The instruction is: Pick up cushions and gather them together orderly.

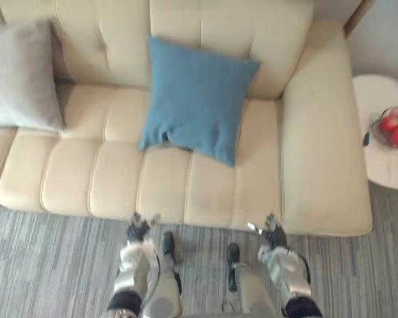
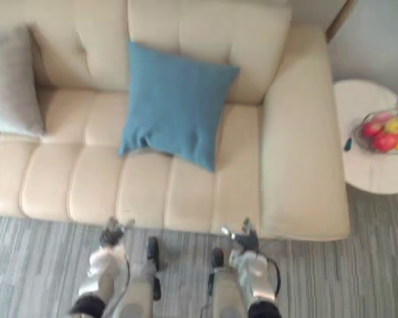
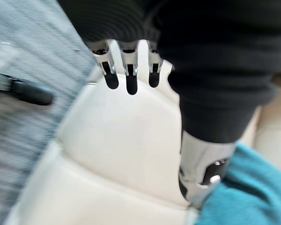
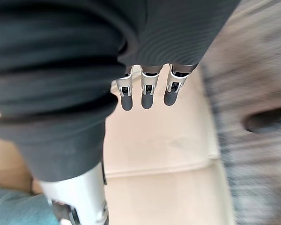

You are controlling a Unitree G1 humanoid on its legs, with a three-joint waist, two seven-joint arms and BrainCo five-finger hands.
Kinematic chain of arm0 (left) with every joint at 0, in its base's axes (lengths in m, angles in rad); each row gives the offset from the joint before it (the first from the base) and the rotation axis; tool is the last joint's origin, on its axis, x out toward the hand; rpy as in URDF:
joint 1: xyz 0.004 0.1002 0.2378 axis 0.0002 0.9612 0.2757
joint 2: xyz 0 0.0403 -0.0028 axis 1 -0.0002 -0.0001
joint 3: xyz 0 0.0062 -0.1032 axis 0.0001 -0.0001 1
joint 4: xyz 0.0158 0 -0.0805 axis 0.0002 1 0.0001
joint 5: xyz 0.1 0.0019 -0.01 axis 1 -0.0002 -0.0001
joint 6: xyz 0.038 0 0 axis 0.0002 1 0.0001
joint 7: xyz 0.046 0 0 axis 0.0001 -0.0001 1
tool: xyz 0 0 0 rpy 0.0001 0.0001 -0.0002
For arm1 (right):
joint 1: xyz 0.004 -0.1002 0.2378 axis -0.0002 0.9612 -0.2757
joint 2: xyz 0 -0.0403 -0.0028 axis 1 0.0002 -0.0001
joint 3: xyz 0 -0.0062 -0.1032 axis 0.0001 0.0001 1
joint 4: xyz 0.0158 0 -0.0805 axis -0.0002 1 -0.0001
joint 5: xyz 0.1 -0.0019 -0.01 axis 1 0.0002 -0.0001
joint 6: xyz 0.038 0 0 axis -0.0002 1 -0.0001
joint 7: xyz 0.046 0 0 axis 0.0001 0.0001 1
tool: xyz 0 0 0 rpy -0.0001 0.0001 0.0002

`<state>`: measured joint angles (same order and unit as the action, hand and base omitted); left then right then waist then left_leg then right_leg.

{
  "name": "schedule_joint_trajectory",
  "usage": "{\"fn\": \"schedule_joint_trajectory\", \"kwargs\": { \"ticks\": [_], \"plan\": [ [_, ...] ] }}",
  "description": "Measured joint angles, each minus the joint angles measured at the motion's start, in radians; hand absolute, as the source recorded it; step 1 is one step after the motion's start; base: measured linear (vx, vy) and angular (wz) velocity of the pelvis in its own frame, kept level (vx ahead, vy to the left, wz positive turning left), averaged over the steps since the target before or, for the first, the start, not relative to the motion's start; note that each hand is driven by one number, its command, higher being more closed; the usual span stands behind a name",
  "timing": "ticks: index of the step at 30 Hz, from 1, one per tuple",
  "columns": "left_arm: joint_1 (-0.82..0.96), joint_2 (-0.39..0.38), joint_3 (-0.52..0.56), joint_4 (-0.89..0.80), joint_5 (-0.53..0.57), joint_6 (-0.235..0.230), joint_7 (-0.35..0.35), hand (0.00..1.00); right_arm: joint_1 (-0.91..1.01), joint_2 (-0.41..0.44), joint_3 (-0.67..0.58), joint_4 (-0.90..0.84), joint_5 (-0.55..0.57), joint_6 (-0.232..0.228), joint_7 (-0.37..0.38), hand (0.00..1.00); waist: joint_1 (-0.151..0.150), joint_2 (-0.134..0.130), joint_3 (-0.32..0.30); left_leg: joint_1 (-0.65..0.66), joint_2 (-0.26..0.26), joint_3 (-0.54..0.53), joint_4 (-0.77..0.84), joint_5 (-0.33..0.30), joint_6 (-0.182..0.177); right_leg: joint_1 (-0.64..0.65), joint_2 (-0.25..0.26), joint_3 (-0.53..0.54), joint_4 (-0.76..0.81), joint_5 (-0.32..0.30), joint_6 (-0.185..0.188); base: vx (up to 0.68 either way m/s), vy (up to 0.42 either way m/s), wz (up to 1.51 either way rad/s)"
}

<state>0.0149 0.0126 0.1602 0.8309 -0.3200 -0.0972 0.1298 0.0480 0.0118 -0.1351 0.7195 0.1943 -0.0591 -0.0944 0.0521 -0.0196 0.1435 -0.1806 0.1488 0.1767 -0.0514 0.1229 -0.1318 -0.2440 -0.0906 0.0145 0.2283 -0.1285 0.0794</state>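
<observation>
You see the grey cushion (image 1: 20,76) cut off by the left edge at upper left, and the sofa (image 1: 219,192) runs out past the top and left edges. The blue cushion (image 1: 196,99) hides part of the backrest behind it. At the right edge the round table (image 1: 385,165) and its fruit bowl (image 1: 373,130) are clipped. The dark thing (image 1: 366,138) beside the bowl is too small to tell. In both wrist views the carpet (image 3: 18,56) is blurred.

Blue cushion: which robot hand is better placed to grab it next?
Probably left. The left robot hand hangs open in line with a lower corner of the blue cushion; the right robot hand sits toward the armrest.
</observation>
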Motion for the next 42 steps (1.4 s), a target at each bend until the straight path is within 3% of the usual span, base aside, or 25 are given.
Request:
{"fn": "schedule_joint_trajectory", "kwargs": {
  "ticks": [3,12,18,20,21,22,23,24,25,26,27,28,29,31,34,36,37,38,39,42],
  "plan": [
    [0.036,-0.021,0.052,0.122,0.097,0.026,-0.035,0.0,0.022,0.013,-0.032,0.103,-0.028,0.011,0.018,0.0,0.001,0.004,-0.073,0.066,0.001,0.008,-0.013,-0.016,-0.006,0.075,0.0,0.0,-0.044,0.001,0.003,0.06,0.011,-0.07],
    [0.035,-0.023,0.099,0.182,0.203,0.057,-0.046,0.0,0.031,0.018,-0.085,0.205,-0.049,0.032,0.035,0.0,0.002,0.002,-0.122,0.155,-0.001,0.043,-0.05,-0.021,-0.007,0.161,0.003,0.028,-0.118,0.035,0.011,0.02,0.018,-0.12],
    [0.015,-0.014,0.138,0.203,0.203,0.062,-0.042,0.0,-0.018,0.025,-0.091,0.209,-0.076,0.039,0.034,0.0,0.012,-0.017,-0.111,0.161,0.009,0.187,-0.037,-0.044,-0.009,0.113,0.023,0.156,-0.167,0.127,0.024,-0.02,0.019,-0.74],
    [-0.013,0.002,0.138,0.201,0.207,0.065,-0.035,0.0,-0.043,0.032,-0.078,0.194,-0.076,0.04,0.033,0.0,0.008,-0.036,-0.093,0.107,0.029,0.236,0.053,-0.088,0.034,0.06,0.029,0.138,-0.175,0.202,0.035,-0.12,-0.009,-0.84],
    [-0.013,-0.013,0.141,0.201,0.212,0.065,-0.031,0.0,-0.056,0.026,-0.077,0.193,-0.076,0.04,0.032,0.0,0.013,-0.018,-0.087,0.084,0.067,0.247,0.072,-0.097,0.047,0.06,0.039,0.124,-0.19,0.231,0.046,-0.15,-0.033,-0.51],
    [-0.028,-0.022,0.156,0.194,0.22,0.064,-0.031,0.0,-0.065,0.024,-0.079,0.191,-0.077,0.041,0.026,0.0,0.004,0.011,-0.068,0.075,0.093,0.242,0.09,-0.097,0.041,0.012,0.048,0.042,0.026,0.124,-0.003,-0.09,-0.042,-0.14],
    [-0.031,-0.027,0.159,0.186,0.22,0.064,-0.03,0.0,-0.057,0.024,-0.079,0.191,-0.077,0.042,0.023,0.0,0.004,0.01,-0.068,0.078,0.096,0.233,0.102,-0.096,0.04,-0.006,0.034,0.004,0.169,0.057,-0.018,-0.06,-0.079,0.29],
    [-0.028,-0.029,0.159,0.17,0.22,0.065,-0.028,0.0,-0.037,0.029,-0.077,0.195,-0.078,0.042,0.019,0.0,0.006,-0.003,-0.073,0.076,0.091,0.211,0.128,-0.089,0.037,0.007,-0.007,-0.031,0.348,-0.006,0.0,-0.01,-0.12,0.51],
    [-0.017,-0.027,0.159,0.154,0.22,0.064,-0.027,0.0,-0.029,0.031,-0.074,0.2,-0.078,0.042,0.017,0.0,0.007,-0.014,-0.077,0.071,0.083,0.193,0.15,-0.086,0.032,0.037,-0.047,-0.04,0.435,-0.029,0.006,-0.04,-0.141,0.56],
    [-0.01,-0.026,0.162,0.147,0.219,0.064,-0.026,0.0,-0.03,0.03,-0.069,0.2,-0.078,0.042,0.016,0.0,0.008,-0.019,-0.08,0.057,0.081,0.184,0.171,-0.085,0.031,0.05,-0.066,-0.039,0.448,-0.042,0.021,-0.14,-0.215,0.47],
    [-0.006,-0.029,0.18,0.139,0.219,0.065,-0.025,0.0,-0.037,0.026,-0.067,0.2,-0.078,0.042,0.016,0.0,0.006,-0.021,-0.084,0.032,0.078,0.167,0.2,-0.083,0.031,0.05,-0.051,-0.06,0.417,-0.057,0.039,-0.15,-0.172,0.19],
    [0.001,-0.047,0.196,0.141,0.218,0.067,-0.023,0.0,-0.041,0.022,-0.07,0.2,-0.079,0.042,0.013,0.0,0.017,-0.001,-0.094,0.016,0.093,0.157,0.195,-0.083,0.036,0.064,-0.026,-0.061,0.345,-0.059,0.04,-0.14,-0.149,-0.11],
    [0.015,-0.067,0.201,0.142,0.216,0.066,-0.02,0.0,-0.05,0.012,-0.075,0.2,-0.079,0.041,0.007,0.0,0.036,0.037,-0.106,0.003,0.105,0.15,0.193,-0.078,0.043,0.109,-0.005,-0.058,0.259,-0.079,0.048,-0.13,-0.105,-0.37],
    [0.002,-0.063,0.196,0.149,0.204,0.064,-0.014,0.0,-0.08,0.008,-0.077,0.201,-0.078,0.041,-0.005,0.0,0.045,0.035,-0.074,-0.039,0.101,0.165,0.197,-0.033,0.012,0.109,-0.013,-0.077,0.187,-0.157,-0.001,-0.18,-0.129,-0.15],
    [0.007,-0.076,0.204,0.165,0.195,0.064,-0.003,0.0,-0.054,0.009,-0.09,0.209,-0.077,0.043,-0.016,0.0,0.031,0.079,-0.051,-0.027,0.123,0.113,0.153,0.004,0.014,0.14,0.016,-0.143,0.155,-0.157,-0.024,-0.29,-0.124,0.36],
    [0.031,-0.074,0.207,0.159,0.191,0.062,-0.003,0.0,-0.03,0.012,-0.099,0.234,-0.078,0.052,-0.026,0.0,0.026,0.068,-0.062,-0.012,0.113,0.114,0.127,-0.041,-0.001,0.142,-0.007,-0.164,0.149,-0.154,-0.05,-0.19,0.0,0.28],
    [0.029,-0.066,0.215,0.155,0.19,0.062,-0.004,0.0,-0.031,0.01,-0.101,0.249,-0.078,0.053,-0.032,0.0,0.025,0.054,-0.055,-0.019,0.097,0.102,0.206,-0.051,0.016,0.135,-0.029,-0.165,0.148,-0.144,-0.053,-0.12,0.056,0.0],
    [0.031,-0.067,0.216,0.156,0.19,0.062,-0.003,0.0,-0.028,0.004,-0.106,0.255,-0.078,0.053,-0.035,0.0,0.024,0.052,-0.056,-0.026,0.081,0.071,0.299,-0.083,0.026,0.131,-0.04,-0.164,0.144,-0.135,-0.049,-0.14,0.079,0.0],
    [0.031,-0.063,0.216,0.158,0.19,0.063,-0.005,0.0,-0.03,0.002,-0.115,0.255,-0.079,0.055,-0.038,0.0,0.013,0.045,-0.054,-0.028,0.063,0.052,0.388,-0.167,0.034,0.127,-0.052,-0.158,0.136,-0.124,-0.041,-0.1,0.067,0.04],
    [0.034,-0.064,0.226,0.161,0.19,0.065,-0.007,0.0,-0.03,0.004,-0.12,0.256,-0.089,0.059,-0.035,0.0,0.01,0.043,-0.053,-0.004,0.053,0.015,0.492,-0.308,0.028,0.121,-0.055,-0.132,0.104,-0.082,-0.012,-0.09,0.191,-0.24]
  ]
}}
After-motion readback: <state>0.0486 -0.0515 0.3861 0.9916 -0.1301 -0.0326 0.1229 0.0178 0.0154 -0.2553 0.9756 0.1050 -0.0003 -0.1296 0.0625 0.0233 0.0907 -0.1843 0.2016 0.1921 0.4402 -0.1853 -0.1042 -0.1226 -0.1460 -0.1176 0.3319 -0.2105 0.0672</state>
